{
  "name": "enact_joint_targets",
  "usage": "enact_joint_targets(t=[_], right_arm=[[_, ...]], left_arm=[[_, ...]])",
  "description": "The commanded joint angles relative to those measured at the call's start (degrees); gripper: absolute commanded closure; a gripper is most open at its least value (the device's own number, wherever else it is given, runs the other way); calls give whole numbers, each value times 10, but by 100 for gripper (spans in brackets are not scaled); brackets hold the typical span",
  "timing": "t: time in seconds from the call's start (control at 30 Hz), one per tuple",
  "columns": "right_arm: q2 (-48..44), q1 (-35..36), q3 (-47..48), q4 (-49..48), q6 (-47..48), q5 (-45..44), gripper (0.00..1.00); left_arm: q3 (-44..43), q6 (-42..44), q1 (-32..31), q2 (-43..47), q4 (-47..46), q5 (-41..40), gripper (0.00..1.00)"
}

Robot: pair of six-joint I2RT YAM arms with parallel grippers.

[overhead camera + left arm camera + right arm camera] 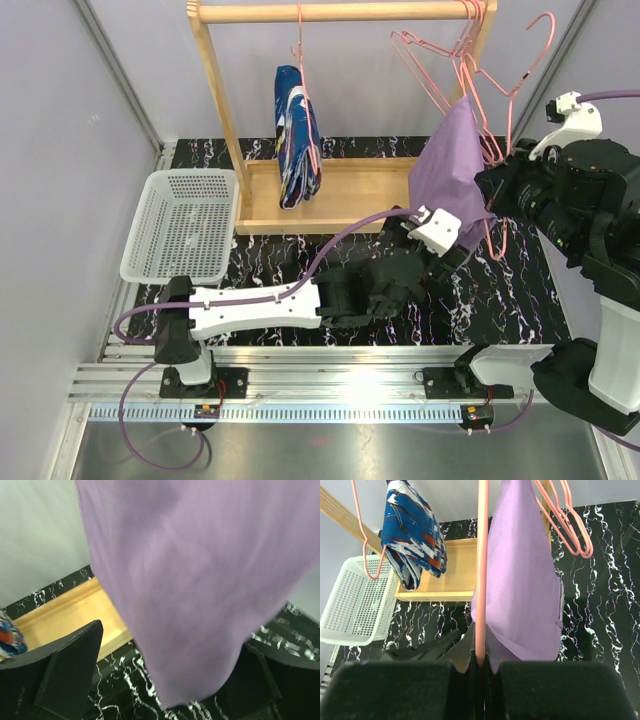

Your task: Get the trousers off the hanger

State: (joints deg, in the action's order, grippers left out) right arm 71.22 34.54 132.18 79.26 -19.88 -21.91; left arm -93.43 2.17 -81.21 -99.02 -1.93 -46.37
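White perforated basket (180, 225) far left on black marbled surface (520, 290), well apart from both garments. Dark blue splashed trousers (296, 135) draped on pink hanger (300, 60) under wooden rack (215, 90). Lilac trousers (450, 170) hanging further right, lower hem between left fingers (70, 665), spread apart. Right fingers (540, 690) clamped together on pink hanger wire (481, 580).
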Motion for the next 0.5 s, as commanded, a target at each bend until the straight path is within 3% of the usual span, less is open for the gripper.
enact_joint_targets(t=[0.0, 0.2, 0.47], right_arm=[[1, 1, 42, -68, 3, -23, 100], [21, 2, 67, -66, 4, -26, 100], [29, 2, 91, -64, -5, -19, 100]], left_arm=[[65, -4, -4, 47, -77, 30, 4], [142, 12, -18, 69, -134, 47, 1], [169, 18, -16, 48, -170, 16, 1]])
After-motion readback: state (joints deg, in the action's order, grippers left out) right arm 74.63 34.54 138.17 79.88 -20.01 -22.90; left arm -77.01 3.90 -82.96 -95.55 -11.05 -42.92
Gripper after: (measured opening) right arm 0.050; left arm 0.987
